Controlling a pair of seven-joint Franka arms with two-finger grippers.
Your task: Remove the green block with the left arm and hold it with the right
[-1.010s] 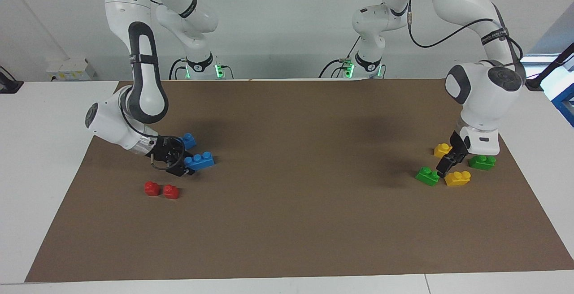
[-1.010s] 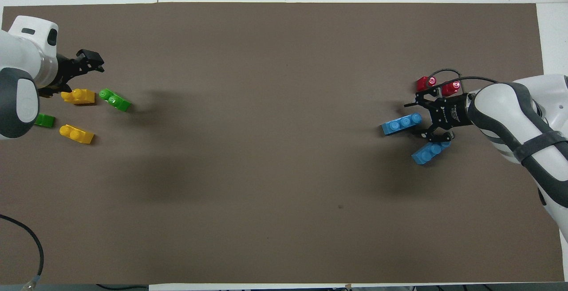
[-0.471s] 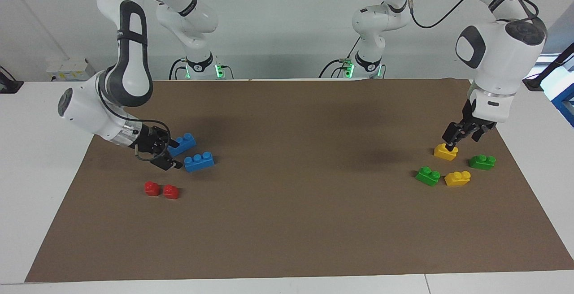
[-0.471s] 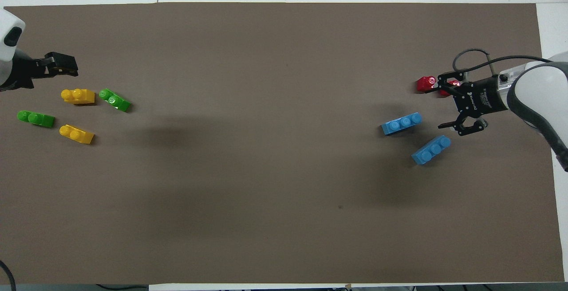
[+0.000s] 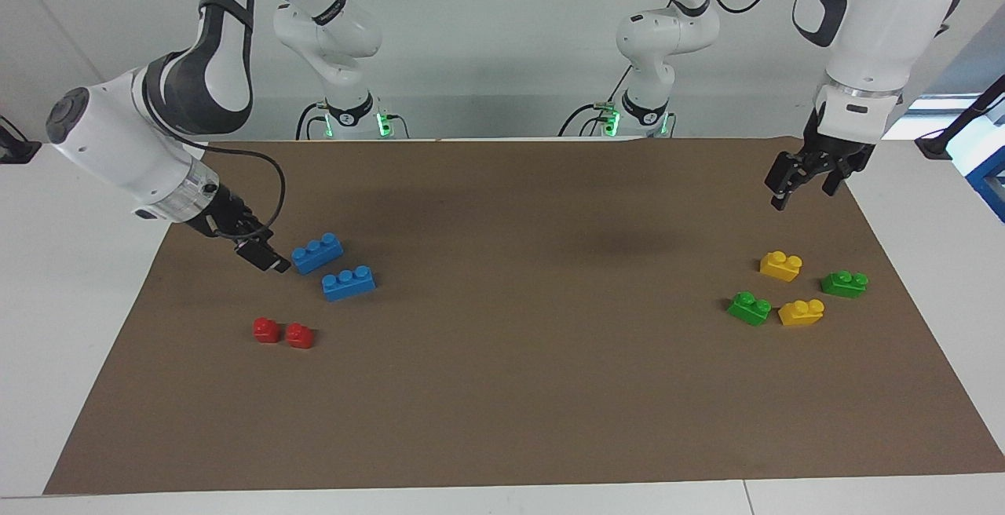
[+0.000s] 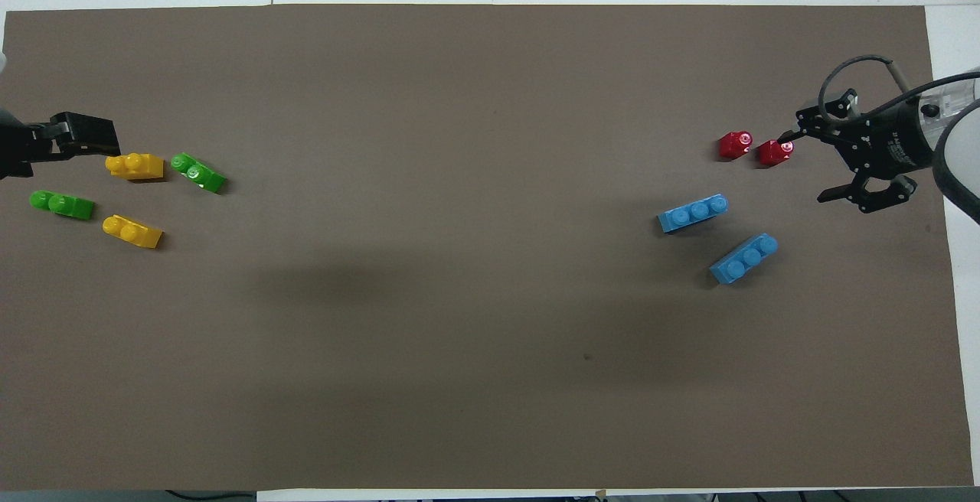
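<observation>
Two small green plastic two-stud bricks lie with two yellow two-stud bricks near the left arm's end of the brown paper mat, none touching. The left gripper hangs above that edge, fingers apart, empty. The right gripper, fingers spread and empty, hovers beside two blue three-stud bricks and two red blocks. The mat's wide middle lies open.

Both arms have lifted away — left gripper and right gripper (both empty, open).
</observation>
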